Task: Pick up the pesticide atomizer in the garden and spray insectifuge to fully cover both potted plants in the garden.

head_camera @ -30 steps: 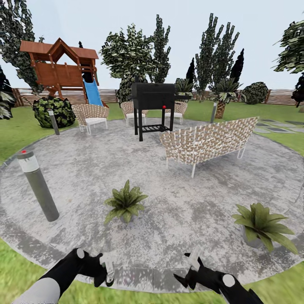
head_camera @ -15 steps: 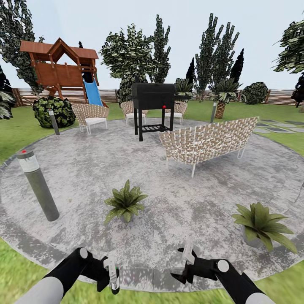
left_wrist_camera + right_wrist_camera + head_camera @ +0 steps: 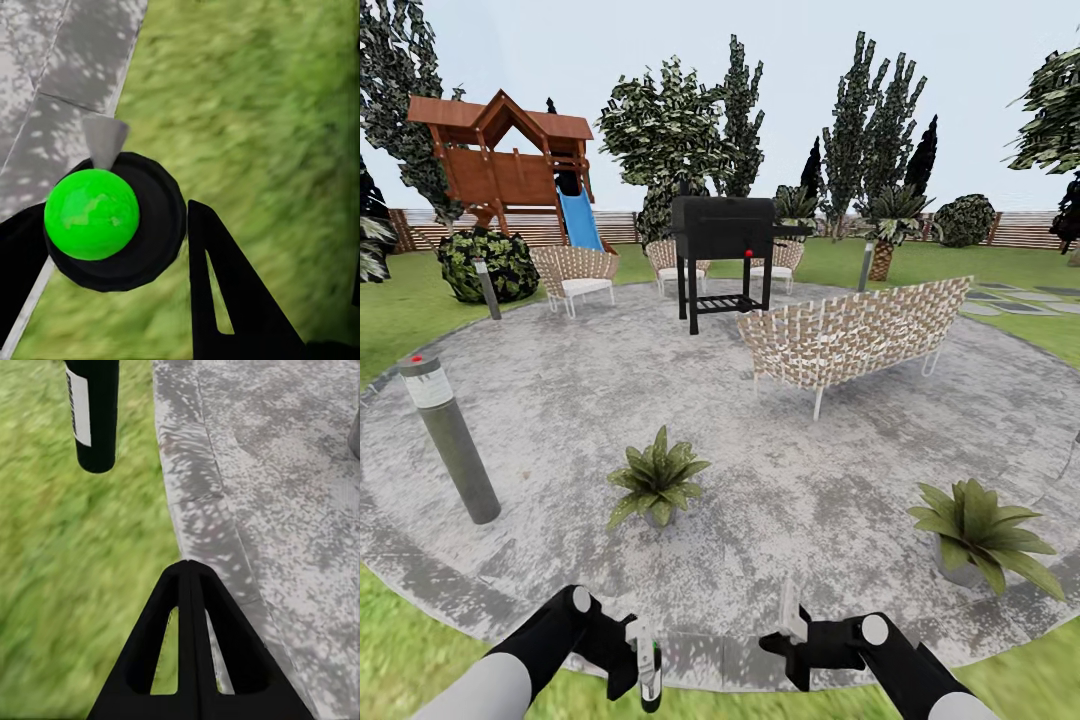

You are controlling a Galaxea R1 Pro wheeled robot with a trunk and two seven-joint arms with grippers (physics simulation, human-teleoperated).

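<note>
The pesticide atomizer (image 3: 648, 668) is gripped upright in the left gripper (image 3: 640, 662), low at the near edge of the stone patio (image 3: 560, 400) where it meets the lawn (image 3: 390, 650). In the left wrist view the bottle is looked down on: green cap and whitish nozzle of the atomizer (image 3: 91, 214) are seen wedged between the two black fingers (image 3: 221, 292), so the left gripper (image 3: 112, 217) is judged clamped on it, though actual contact on the far finger is cut off at the picture edge. It is probably carried upright and low so the nozzle can be aimed once a plant is in reach. The right gripper (image 3: 790, 628) is held beside it, empty, with its fingers pressed together to a single point in the right wrist view (image 3: 187, 566); it is likely kept free because it is not needed. From that view the dark body and white label of the atomizer (image 3: 96, 412) are seen hanging over grass, the top cut off. Both potted plants (image 3: 657, 480) (image 3: 980, 535) stand on the patio ahead, well apart from each other and from the bottle, so spraying is judged not yet started. Pots are mostly hidden under leaves. The trigger cannot be made out in any view, and nozzle direction relative to the plants cannot be told. A grey bollard lamp (image 3: 448, 440) stands left of the nearer plant.
</note>
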